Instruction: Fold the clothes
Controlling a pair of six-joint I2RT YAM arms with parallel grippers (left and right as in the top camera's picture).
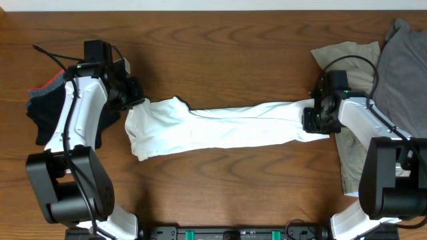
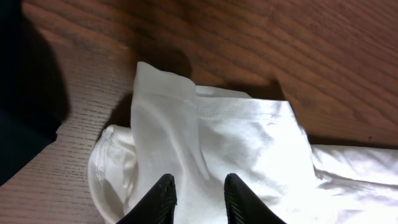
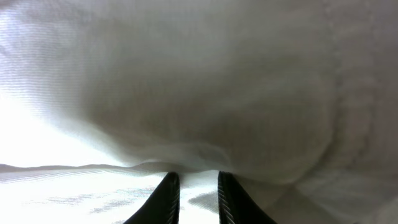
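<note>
**Left gripper (image 1: 137,100) and right gripper (image 1: 312,120): one shirt, held at the right end only**

**Item.** White T-shirt (image 1: 220,130), lying across the middle of the bench (image 1: 220,53) as a long narrow strip with its sides already turned in. No print shows. I cannot tell which end is the collar.

**Left gripper.** Sits at the strip's left end. In the wrist view its fingers (image 2: 163,196) stand narrowly apart with a ridge of white cloth below them, so I read it as hovering over the shirt. A stitched seam lies just ahead of it.

**Right gripper.** Sits at the strip's right end, and cloth fills its wrist view. Its fingers (image 3: 168,196) stand close together with a fold pinched between them, so it is grasping the shirt.

**Other stock.** Dark garments (image 1: 47,110) are heaped at the left edge beneath the left arm. A beige garment (image 1: 347,60) and a grey garment (image 1: 403,60) lie at the right, beside the right arm.

**Step in hand (judged).** Halve the strip by carrying one end over onto the other.

**Handling notes.**
- Lift only the travelling end, and use the other gripper as an anchor low on the bench.
- Raise it just enough to clear the cloth below, because a high arc lets the turned-in sides fall open.
- The left end looks bunched and wider than the rest, so a light outward pull should flatten it first.
- Lay the end down edge to edge and release only once the cloth rests flat.
- Keep the path clear of the beige garment, which the right arm could snag.
</note>
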